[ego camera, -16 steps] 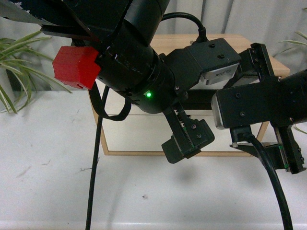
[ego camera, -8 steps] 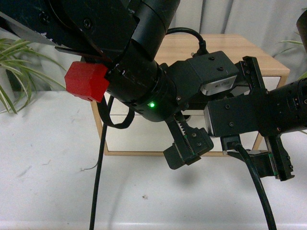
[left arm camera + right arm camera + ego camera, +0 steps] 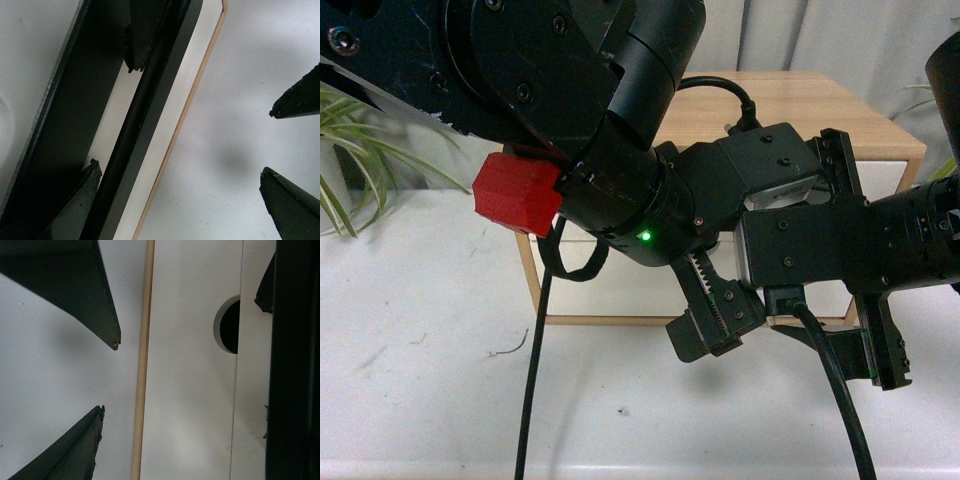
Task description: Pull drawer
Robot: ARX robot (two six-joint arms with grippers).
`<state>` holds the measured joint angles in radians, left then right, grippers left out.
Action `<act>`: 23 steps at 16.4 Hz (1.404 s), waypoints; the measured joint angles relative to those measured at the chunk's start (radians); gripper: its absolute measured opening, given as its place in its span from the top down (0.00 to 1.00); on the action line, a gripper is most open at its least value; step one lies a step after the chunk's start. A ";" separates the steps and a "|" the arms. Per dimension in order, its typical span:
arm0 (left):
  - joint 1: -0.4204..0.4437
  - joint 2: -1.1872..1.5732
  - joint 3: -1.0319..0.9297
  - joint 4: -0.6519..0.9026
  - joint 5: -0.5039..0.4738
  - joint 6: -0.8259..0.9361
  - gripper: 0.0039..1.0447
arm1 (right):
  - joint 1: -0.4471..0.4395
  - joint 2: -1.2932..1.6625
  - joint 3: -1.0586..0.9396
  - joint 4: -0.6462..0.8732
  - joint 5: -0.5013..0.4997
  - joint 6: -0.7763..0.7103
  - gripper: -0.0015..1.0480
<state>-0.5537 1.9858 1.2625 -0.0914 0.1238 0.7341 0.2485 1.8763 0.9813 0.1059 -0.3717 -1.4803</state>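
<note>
The drawer [image 3: 585, 285] is a white front in a low wooden cabinet [image 3: 800, 100], mostly hidden by both arms in the front view. Its long black bar handle [image 3: 131, 131] runs slantwise over a black backplate [image 3: 65, 130] in the left wrist view. My left gripper [image 3: 178, 172] is open, with the bar between its fingers: one finger [image 3: 82, 200] lies by the backplate, the other over the table. My right gripper [image 3: 182, 412] is open over the white front [image 3: 190, 390], near a half-round notch [image 3: 227, 325], with a black band [image 3: 295, 360] at one side.
The cabinet stands on a white table [image 3: 420, 400]. Plant leaves [image 3: 350, 150] hang at the far left and more leaves [image 3: 940, 100] at the far right. A black cable [image 3: 535, 380] drops from the left arm, which carries a red block [image 3: 517, 195].
The left arm's upper part with the red block has shifted right and down. The right gripper has moved left and slightly down, closer to the cabinet front. Both stay open.
</note>
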 joint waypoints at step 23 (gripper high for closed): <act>-0.117 -0.280 -0.401 0.130 0.067 -0.093 0.06 | 0.052 -0.412 -0.394 -0.123 0.020 0.022 0.06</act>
<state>-0.6708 1.7061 0.8616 0.0387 0.1905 0.6411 0.3008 1.4639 0.5873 -0.0174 -0.3519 -1.4586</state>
